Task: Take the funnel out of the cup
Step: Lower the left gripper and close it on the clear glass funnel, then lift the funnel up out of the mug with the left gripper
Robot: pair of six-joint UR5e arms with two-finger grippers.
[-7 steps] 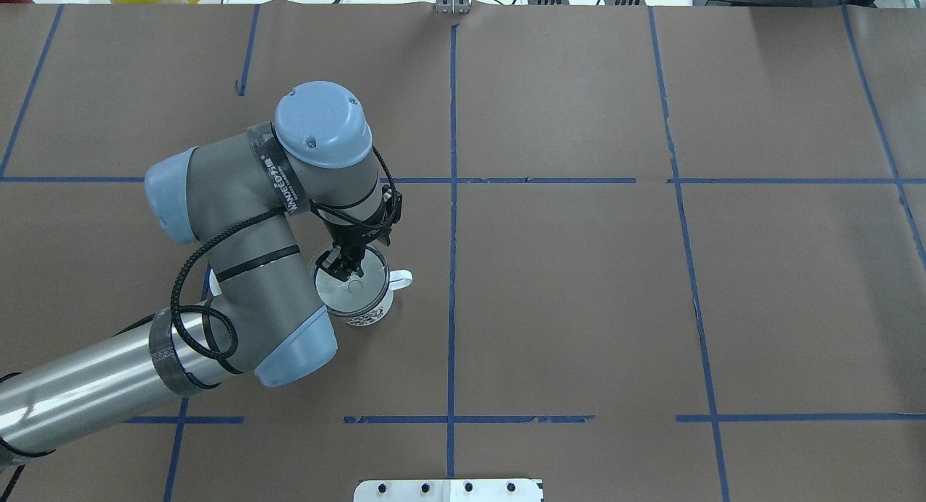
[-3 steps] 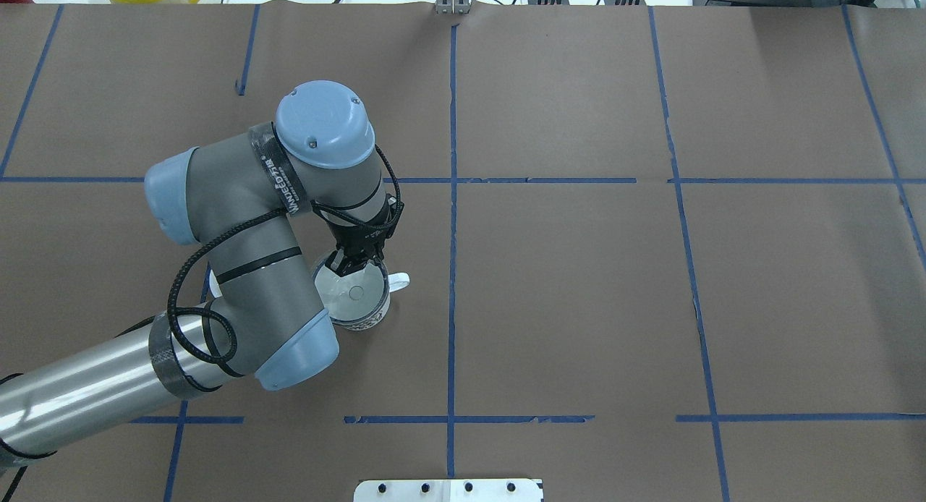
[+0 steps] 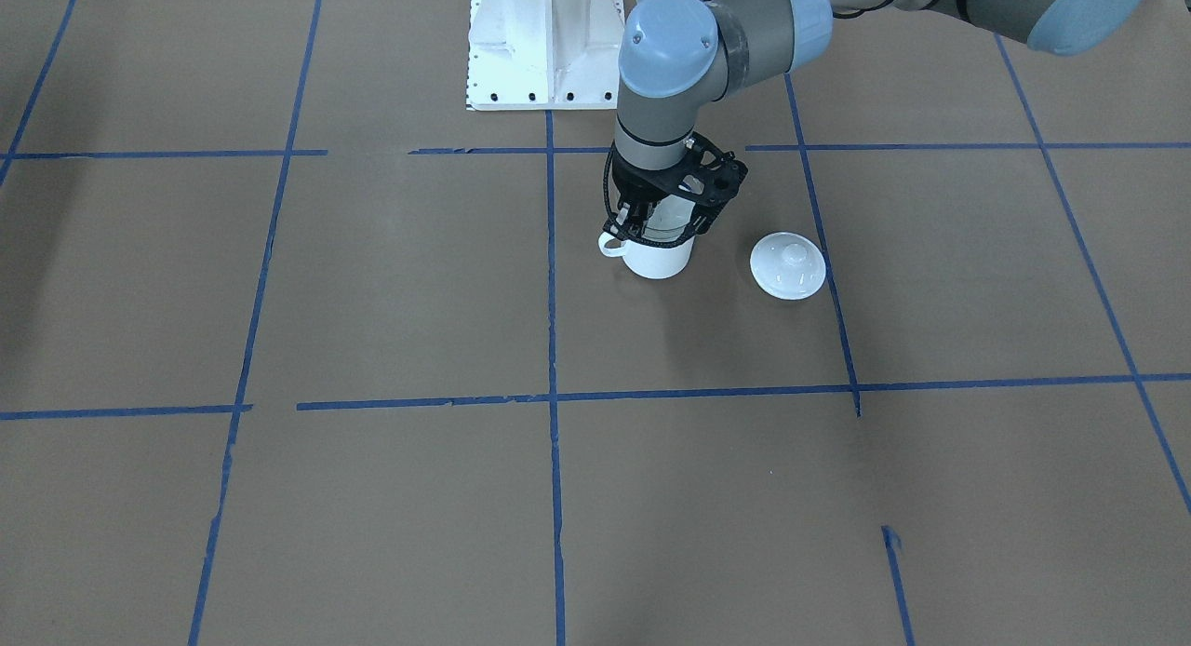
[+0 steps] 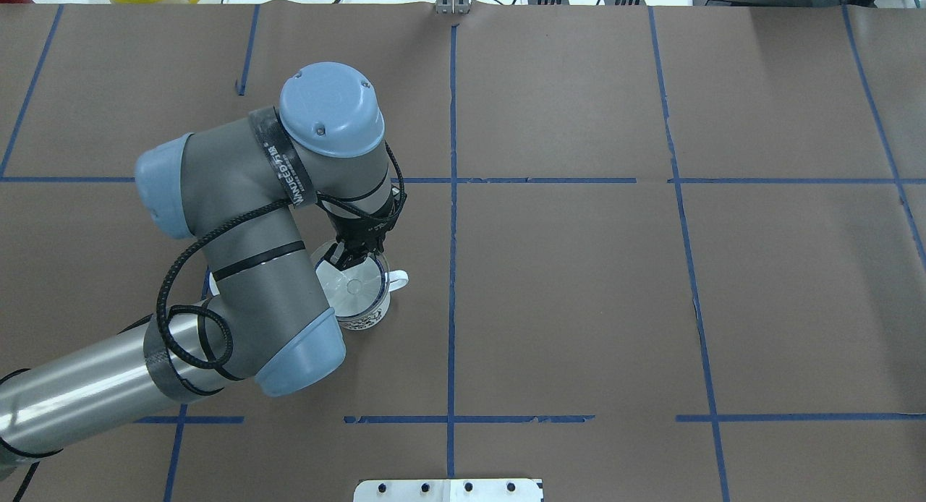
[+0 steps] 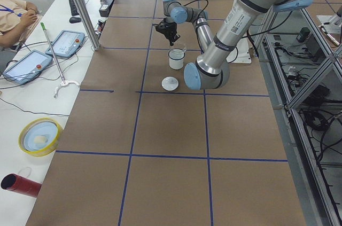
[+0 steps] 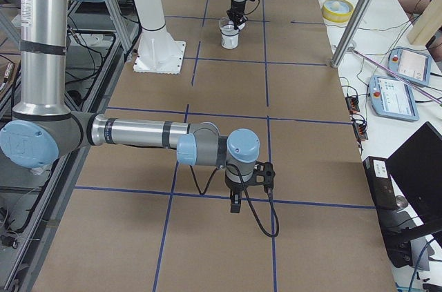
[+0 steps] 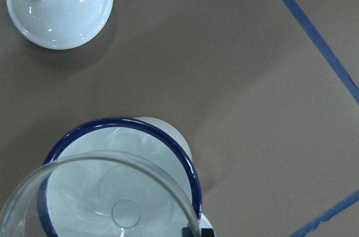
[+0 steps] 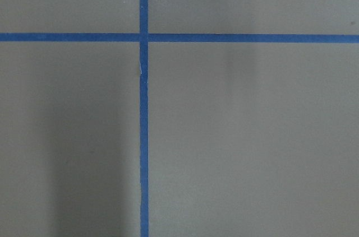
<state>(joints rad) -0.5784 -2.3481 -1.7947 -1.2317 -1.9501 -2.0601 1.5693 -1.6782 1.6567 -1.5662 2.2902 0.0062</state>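
The white enamel cup (image 4: 365, 315) with a dark blue rim stands on the brown table, left of centre, handle (image 4: 399, 278) to the right. The clear funnel (image 4: 353, 285) sits over its mouth. My left gripper (image 4: 352, 260) points down and is shut on the funnel's far rim. In the left wrist view the funnel's rim (image 7: 101, 159) looks raised above the cup's rim (image 7: 126, 122), its spout still over the mouth. In the front view, gripper (image 3: 642, 227) and funnel (image 3: 668, 223) top the cup (image 3: 656, 257). My right gripper (image 6: 235, 202) shows only in the right side view; it is open.
A white round knobbed lid (image 3: 788, 265) lies on the table beside the cup, also in the left wrist view (image 7: 59, 4), hidden under my left arm from overhead. Blue tape lines grid the paper. The robot's white base plate (image 4: 448, 490) is at the near edge.
My left gripper has shut on the funnel's far rim, and the arm has then risen slightly with it. The cup has stayed in place.
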